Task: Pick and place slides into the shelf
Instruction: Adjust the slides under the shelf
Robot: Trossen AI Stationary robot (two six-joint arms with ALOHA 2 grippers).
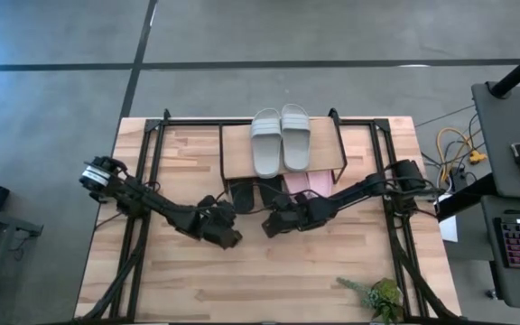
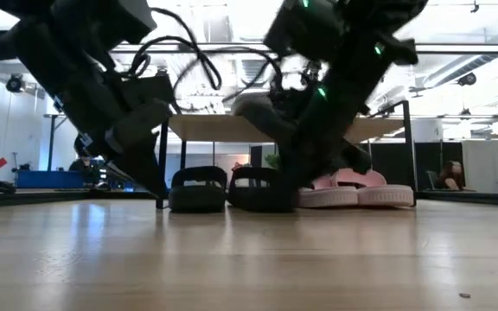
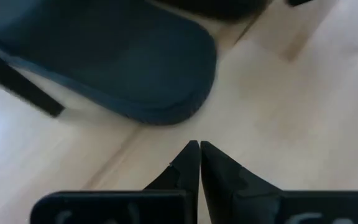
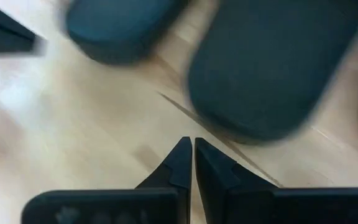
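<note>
1. Shelf (image 1: pixel 233 149): a low rack with a light wooden plank top on thin black legs, standing at the far middle of the table (image 1: pixel 260 280).
2. Grey-green pair (image 1: pixel 281 139): the two sandals lie side by side on the plank top, touching along their inner edges. Each has a pale sole and one wide ribbed strap.
3. Black pair (image 2: pixel 223 188): both sit on the table under the plank, side by side. From the low camera the wide straps arch over dark open toes. Overhead, only their front ends poke out past the plank edge.
4. Pink pair (image 2: pixel 357 192): under the plank as well, just beside the black pair, toward the right arm's side. Pale pink soles, low and flat, are seen from the low camera.
5. Left gripper (image 1: pixel 228 237): low over the table, just in front of the shelf and near the black sandals. In its wrist camera the two fingers are pressed together, tips touching, holding nothing; a rounded black sandal end lies just beyond them.
6. Right gripper (image 1: pixel 269 226): also low in front of the shelf, near the left gripper but apart from it. Its fingers are pressed together and empty; two rounded black sandal ends show just past the tips.
7. A small green plant (image 1: pixel 379 296) lies at the near edge of the table.
</note>
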